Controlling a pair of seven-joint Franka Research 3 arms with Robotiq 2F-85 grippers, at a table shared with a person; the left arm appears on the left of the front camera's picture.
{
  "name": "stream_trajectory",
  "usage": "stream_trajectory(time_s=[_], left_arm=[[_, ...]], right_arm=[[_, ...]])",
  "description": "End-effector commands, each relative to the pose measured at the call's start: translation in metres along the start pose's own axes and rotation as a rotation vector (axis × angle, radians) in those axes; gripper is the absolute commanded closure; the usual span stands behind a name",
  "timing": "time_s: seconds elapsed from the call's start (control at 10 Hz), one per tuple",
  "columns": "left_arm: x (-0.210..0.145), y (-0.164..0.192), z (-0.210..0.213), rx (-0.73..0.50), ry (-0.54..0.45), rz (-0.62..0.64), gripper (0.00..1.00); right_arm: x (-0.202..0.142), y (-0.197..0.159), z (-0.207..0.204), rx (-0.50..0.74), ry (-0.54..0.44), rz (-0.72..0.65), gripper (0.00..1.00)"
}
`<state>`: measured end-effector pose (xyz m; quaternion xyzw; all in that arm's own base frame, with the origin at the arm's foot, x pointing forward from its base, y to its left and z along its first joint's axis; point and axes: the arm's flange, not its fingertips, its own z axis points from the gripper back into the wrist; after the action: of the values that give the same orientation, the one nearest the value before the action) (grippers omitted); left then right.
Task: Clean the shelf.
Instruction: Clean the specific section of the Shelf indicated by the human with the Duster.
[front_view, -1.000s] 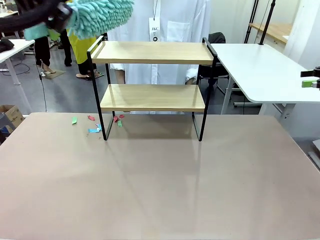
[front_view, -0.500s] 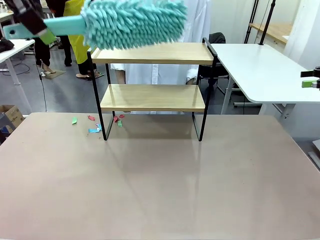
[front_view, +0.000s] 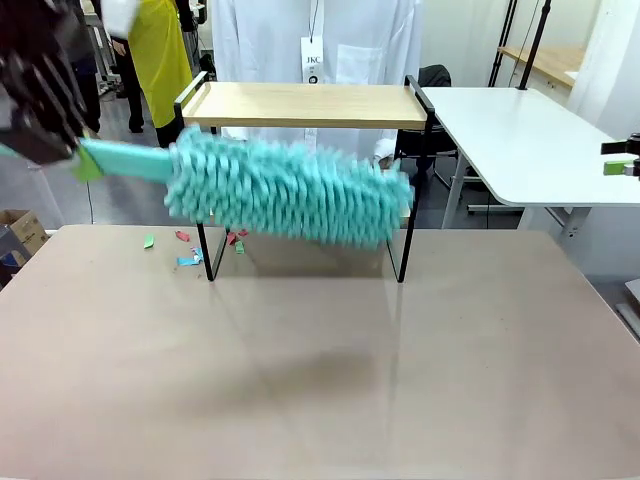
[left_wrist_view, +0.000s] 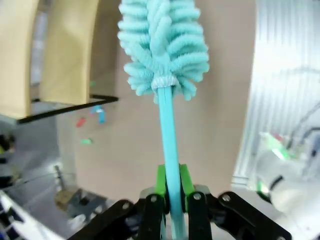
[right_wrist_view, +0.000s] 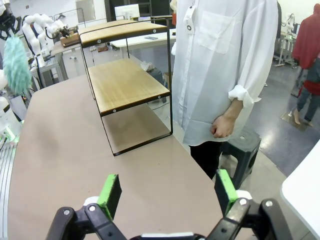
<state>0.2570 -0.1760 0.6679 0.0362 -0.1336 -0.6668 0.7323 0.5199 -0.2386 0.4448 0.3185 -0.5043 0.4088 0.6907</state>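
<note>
A teal fluffy duster hangs in front of the shelf's lower tier, head slanting down to the right, above the tabletop. My left gripper is shut on its flat teal handle at the upper left. In the left wrist view the green pads clamp the handle and the duster head points away. The shelf stands at the table's far middle; its lower board is mostly hidden by the duster. Far right, my right gripper stands open and holds nothing.
Small coloured paper scraps lie on the tan table by the shelf's left legs. A person in a white coat stands behind the shelf. A white table is at the back right.
The duster has swung down from above the top board to in front of the lower tier, and my left arm has dropped with it. The right gripper has not moved.
</note>
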Motion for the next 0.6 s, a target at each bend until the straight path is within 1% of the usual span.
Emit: stream_trajectory(time_s=[0.0, 0.1, 0.2, 0.4, 0.5], left_arm=[[0.01, 0.002, -0.031, -0.069, 0.093, -0.123, 0.87], [0.008, 0.004, -0.049, -0.093, 0.108, -0.165, 0.87], [-0.01, 0.009, -0.104, -0.186, 0.245, -0.226, 0.87], [-0.014, 0.011, -0.109, -0.19, 0.248, -0.222, 0.87], [-0.022, 0.014, -0.119, -0.203, 0.255, -0.201, 0.87]], right_arm=[[0.002, 0.0, -0.001, -0.007, 0.004, 0.006, 0.0], [0.002, 0.0, -0.001, -0.007, 0.004, 0.006, 0.0], [0.002, 0.0, -0.001, -0.007, 0.004, 0.006, 0.0], [0.002, 0.0, -0.001, -0.007, 0.004, 0.006, 0.0], [0.002, 0.0, -0.001, -0.007, 0.004, 0.006, 0.0]])
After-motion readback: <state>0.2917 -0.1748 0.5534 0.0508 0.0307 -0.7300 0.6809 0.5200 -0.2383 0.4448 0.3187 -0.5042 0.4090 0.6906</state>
